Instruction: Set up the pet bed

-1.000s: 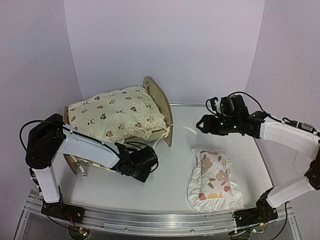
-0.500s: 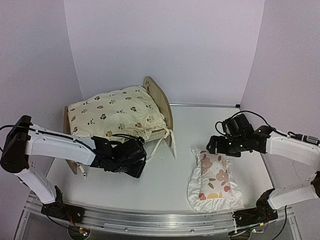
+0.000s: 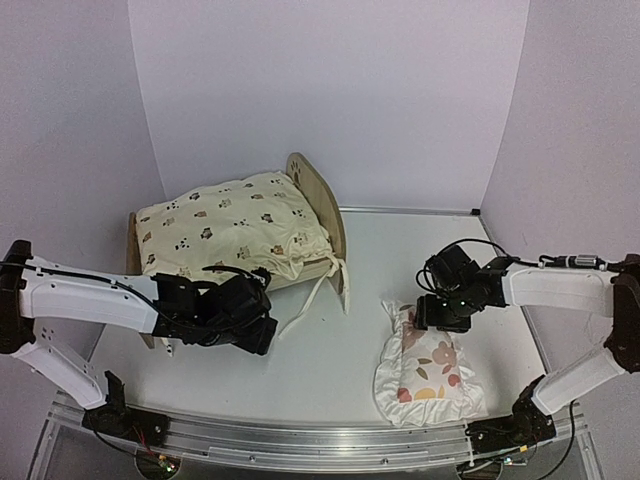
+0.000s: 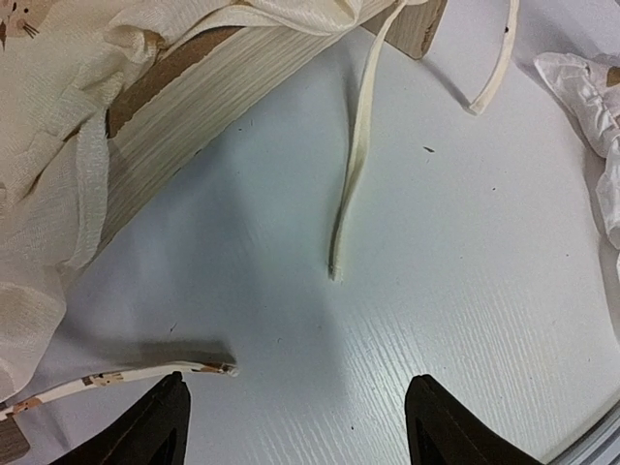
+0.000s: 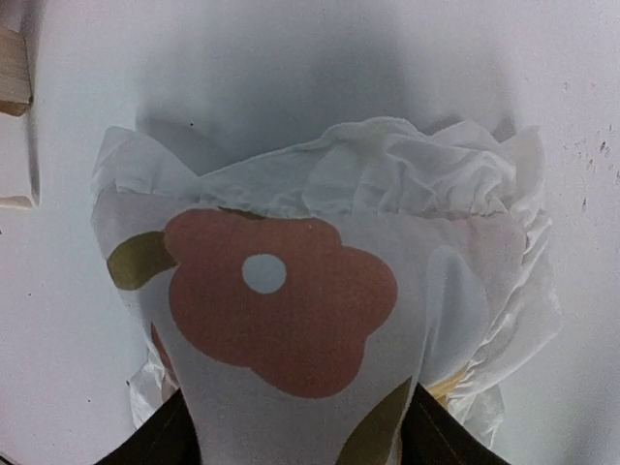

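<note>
The pet bed (image 3: 312, 196), a light-wood frame with an arched headboard, stands at the back left under a cream animal-print cushion (image 3: 225, 228). Its wooden side (image 4: 194, 97) and the cushion's loose ties (image 4: 354, 165) show in the left wrist view. My left gripper (image 3: 262, 332) hovers low in front of the bed, open, with only bare table between its fingers (image 4: 160, 431). The ruffled floral pillow (image 3: 428, 365) lies on the table at the right. My right gripper (image 3: 440, 318) is down on its far end, and the pillow (image 5: 291, 291) bulges, pinched, between the fingers (image 5: 446, 441).
White walls close in the table at the back and on both sides. A metal rail (image 3: 320, 445) with the arm bases runs along the near edge. A cushion tie (image 3: 312, 295) trails on the table (image 3: 330, 370) between bed and pillow.
My left arm drew back to the left and its gripper opened wider. My right gripper came down onto the pillow's far end and closed around it.
</note>
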Tool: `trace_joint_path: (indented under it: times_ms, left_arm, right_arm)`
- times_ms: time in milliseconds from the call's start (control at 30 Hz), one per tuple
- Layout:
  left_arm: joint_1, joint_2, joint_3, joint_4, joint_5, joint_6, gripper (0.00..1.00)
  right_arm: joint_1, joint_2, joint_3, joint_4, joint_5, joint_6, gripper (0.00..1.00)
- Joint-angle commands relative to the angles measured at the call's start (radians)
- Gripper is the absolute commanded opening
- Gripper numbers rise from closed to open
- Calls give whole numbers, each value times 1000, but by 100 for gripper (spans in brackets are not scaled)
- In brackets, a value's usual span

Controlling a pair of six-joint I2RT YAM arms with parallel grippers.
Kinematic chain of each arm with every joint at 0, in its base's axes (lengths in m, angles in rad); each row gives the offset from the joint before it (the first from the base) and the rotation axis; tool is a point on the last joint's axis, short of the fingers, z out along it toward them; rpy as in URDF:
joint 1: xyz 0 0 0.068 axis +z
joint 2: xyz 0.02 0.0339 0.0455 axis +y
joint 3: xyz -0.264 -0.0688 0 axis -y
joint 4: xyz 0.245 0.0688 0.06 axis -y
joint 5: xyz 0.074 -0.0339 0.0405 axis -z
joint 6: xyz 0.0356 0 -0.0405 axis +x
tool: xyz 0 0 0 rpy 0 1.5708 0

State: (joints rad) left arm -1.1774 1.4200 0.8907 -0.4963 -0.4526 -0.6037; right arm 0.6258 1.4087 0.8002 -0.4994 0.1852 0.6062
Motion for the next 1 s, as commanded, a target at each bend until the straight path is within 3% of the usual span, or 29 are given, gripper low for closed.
trace_joint_path:
  times_ms: [0,100,233,567,700,967]
  left_arm:
    - [-4,-61,-21,49,-10,8,78]
    - [-4,-89,-34,76,-3,19,78]
    - [-5,-130,-54,96,2,27,78]
    - [-5,-278,-99,114,-29,40,78]
    - [-5,-320,-117,114,-47,41,79]
    - [-5,-390,-141,98,-63,41,81]
  right_arm:
    - [37,25,-12,-25,2,15,48]
    - [55,29,5,-25,7,2,25]
    - [93,4,63,-28,14,-24,13]
    - [225,-13,490,-122,43,-217,0]
    - [269,78,714,-156,50,-308,0]
    - [276,416,1223,-187,-2,-509,0]
